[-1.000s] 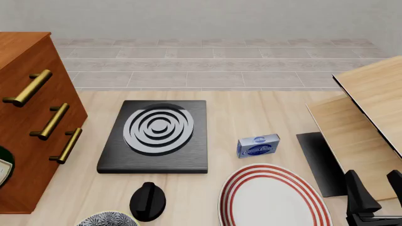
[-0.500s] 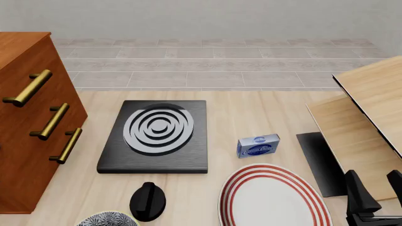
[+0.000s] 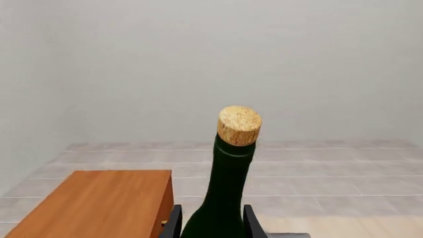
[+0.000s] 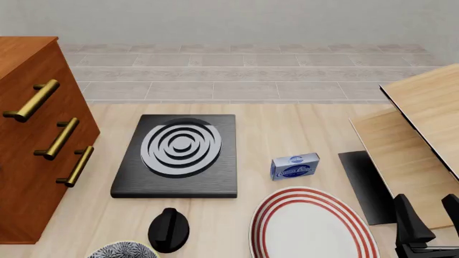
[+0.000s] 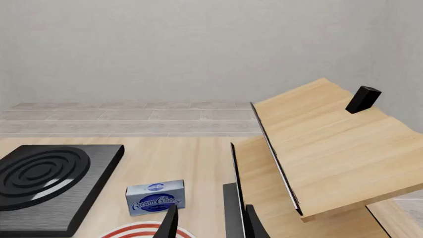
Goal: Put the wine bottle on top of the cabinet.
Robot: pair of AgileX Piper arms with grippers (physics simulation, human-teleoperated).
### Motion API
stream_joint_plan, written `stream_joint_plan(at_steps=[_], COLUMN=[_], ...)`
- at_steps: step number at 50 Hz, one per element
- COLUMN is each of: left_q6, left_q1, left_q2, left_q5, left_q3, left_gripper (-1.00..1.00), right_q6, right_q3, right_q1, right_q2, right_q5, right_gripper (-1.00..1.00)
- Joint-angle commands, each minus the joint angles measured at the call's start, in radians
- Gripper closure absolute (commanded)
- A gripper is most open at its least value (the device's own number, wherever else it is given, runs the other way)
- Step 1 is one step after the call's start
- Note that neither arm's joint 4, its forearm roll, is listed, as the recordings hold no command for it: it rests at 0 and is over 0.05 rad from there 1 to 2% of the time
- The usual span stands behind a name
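Between the fingers of the left gripper (image 3: 210, 225) stands the slim dark green glass wine bottle (image 3: 225, 198), pinched upright, raised above the reddish-brown wooden cabinet (image 3: 99, 201) at lower left. Right gripper (image 5: 208, 223): fingers spread, holding nothing.

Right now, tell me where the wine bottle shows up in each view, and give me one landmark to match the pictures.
Left wrist view: the wine bottle stands upright between the left gripper jaws, cork on top.
Front view: not in it.
Right wrist view: not in it.
Shared landmark: the cabinet, whose flat top shows beside the bottle in the left wrist view, stands at the front view's left edge.
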Motion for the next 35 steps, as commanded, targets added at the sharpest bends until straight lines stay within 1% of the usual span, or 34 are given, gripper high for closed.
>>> stream_joint_plan(at_steps=[1,6,12,17,26,29,35], left_q6=[0.018,0.024,0.023,0.019,0.019,0.023,0.023], left_q1=[0.070,0.087,0.128,0.171,0.217,0.242,0.263], left_q2=[0.074,0.091,0.126,0.157,0.180,0.192,0.210], left_q5=[-0.032,-0.030,-0.035,-0.063,-0.091,-0.097,-0.095], left_q3=[-0.047,-0.068,-0.103,-0.099,-0.092,-0.100,-0.126], left_gripper=[1.00,1.00,1.00,1.00,1.00,1.00,1.00], right_q6=[0.000,0.000,0.000,0.000,0.000,0.000,0.000], right_q3=[0.000,0.000,0.000,0.000,0.000,0.000,0.000], right_q1=[0.000,0.000,0.000,0.000,0.000,0.000,0.000], right_q2=[0.000,0.000,0.000,0.000,0.000,0.000,0.000], right_q5=[0.000,0.000,0.000,0.000,0.000,0.000,0.000], right_gripper=[-1.00,-1.00,-1.00,-1.00,-1.00,-1.00,-1.00])
